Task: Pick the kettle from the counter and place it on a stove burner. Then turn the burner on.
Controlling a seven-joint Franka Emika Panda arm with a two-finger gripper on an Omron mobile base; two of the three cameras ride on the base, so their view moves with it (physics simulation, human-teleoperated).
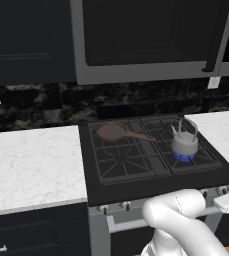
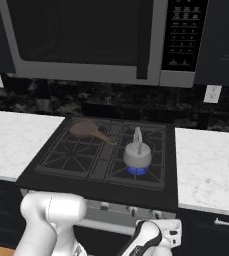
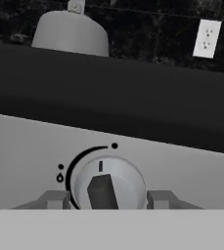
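Note:
The silver-grey kettle [image 1: 185,142] [image 2: 137,155] stands upright on the front right stove burner [image 1: 201,161] [image 2: 153,175] of the black cooktop, with a blue flame under it. From the hand view, the kettle [image 3: 72,34] rises above the stove's front edge. My gripper [image 3: 107,199] is low at the stove's front panel, open, with one fingertip [image 3: 55,199] on each side of a round silver knob [image 3: 108,180] with a dark bar grip. The white marble counter [image 1: 31,160] [image 2: 211,160] lies on both sides of the stove.
A copper-brown long-handled pan [image 1: 113,132] [image 2: 86,129] sits on the back left burner. A microwave [image 2: 86,40] hangs above the stove. A white wall outlet [image 2: 212,93] [image 3: 205,39] is on the dark backsplash. More knobs line the stove front [image 1: 126,205].

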